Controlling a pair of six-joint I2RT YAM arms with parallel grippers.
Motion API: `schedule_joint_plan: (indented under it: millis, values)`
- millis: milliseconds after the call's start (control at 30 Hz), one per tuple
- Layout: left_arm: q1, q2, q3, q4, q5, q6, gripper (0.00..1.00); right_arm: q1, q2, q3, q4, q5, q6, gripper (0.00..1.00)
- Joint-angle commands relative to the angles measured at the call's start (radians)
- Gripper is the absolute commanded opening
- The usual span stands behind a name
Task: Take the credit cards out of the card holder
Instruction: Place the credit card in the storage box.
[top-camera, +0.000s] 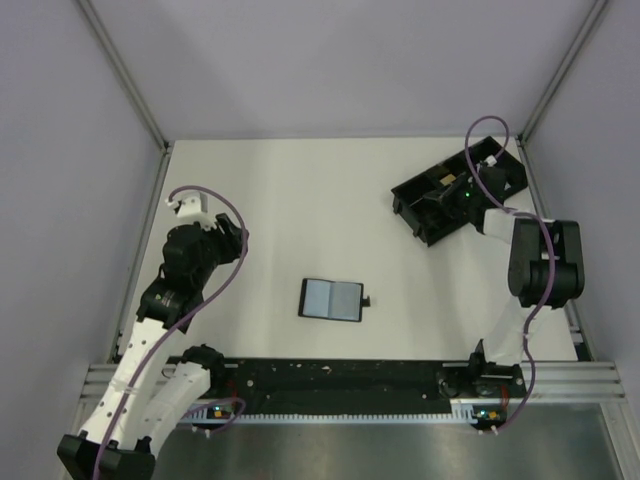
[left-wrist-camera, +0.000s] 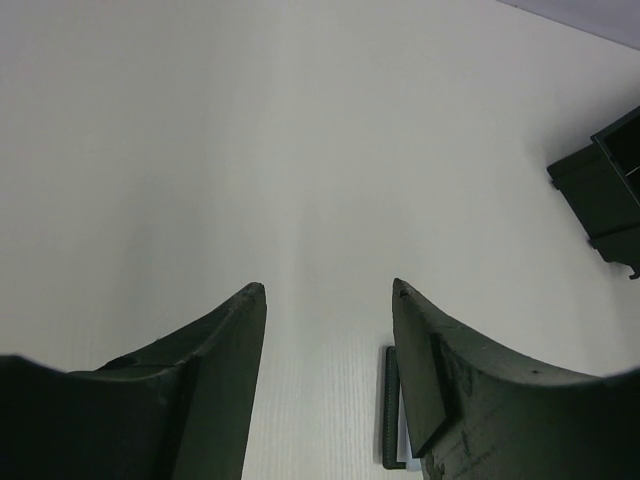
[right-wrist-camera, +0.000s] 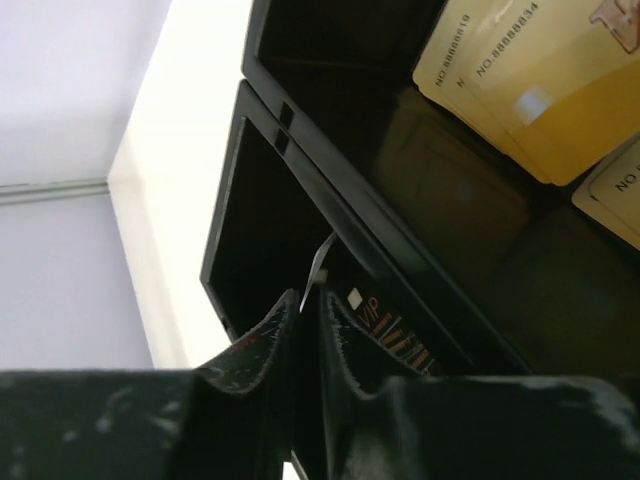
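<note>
The card holder (top-camera: 331, 299) lies open and flat at the table's middle, its blue-grey inside facing up. The left wrist view catches only its dark edge (left-wrist-camera: 391, 410). My left gripper (top-camera: 232, 238) hovers to its left, open and empty (left-wrist-camera: 327, 288). My right gripper (top-camera: 450, 192) reaches down into the long black tray (top-camera: 495, 172) at the back right. Its fingers (right-wrist-camera: 308, 297) stand almost together, and the thin pale edge of a credit card (right-wrist-camera: 320, 262) rises between their tips. A black credit card marked VIP (right-wrist-camera: 395, 335) lies in that compartment, and several gold ones (right-wrist-camera: 520, 95) lie in a neighbouring one.
Metal frame posts and grey walls close in the table on the left, right and back. The black rail (top-camera: 340, 375) carrying the arm bases runs along the near edge. The tray's dividers (right-wrist-camera: 330, 175) stand close around my right fingers.
</note>
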Motion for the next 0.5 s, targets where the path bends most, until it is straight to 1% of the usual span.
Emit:
schedule_joint_plan:
  millis: [0, 167, 267, 333, 433, 467]
  values:
    - [0.008, -0.01, -0.002, 0.045, 0.018, -0.002, 0.58, 0.016, -0.025, 0.015, -0.066, 0.068, -0.035, 0.19]
    - [0.008, -0.004, -0.004, 0.043, 0.038, -0.002, 0.58, 0.019, -0.11, 0.003, -0.173, 0.112, -0.116, 0.3]
    - [0.006, 0.014, -0.002, 0.046, 0.081, -0.001, 0.58, 0.024, -0.179, -0.002, -0.253, 0.143, -0.166, 0.36]
    - [0.006, 0.03, -0.008, 0.063, 0.165, 0.007, 0.58, 0.031, -0.241, -0.006, -0.316, 0.163, -0.196, 0.44]
    - [0.005, 0.062, -0.005, 0.072, 0.271, -0.031, 0.58, 0.054, -0.356, -0.013, -0.383, 0.181, -0.253, 0.56]
    - [0.003, 0.072, -0.007, 0.071, 0.305, -0.043, 0.59, 0.098, -0.387, -0.02, -0.402, 0.185, -0.262, 0.57]
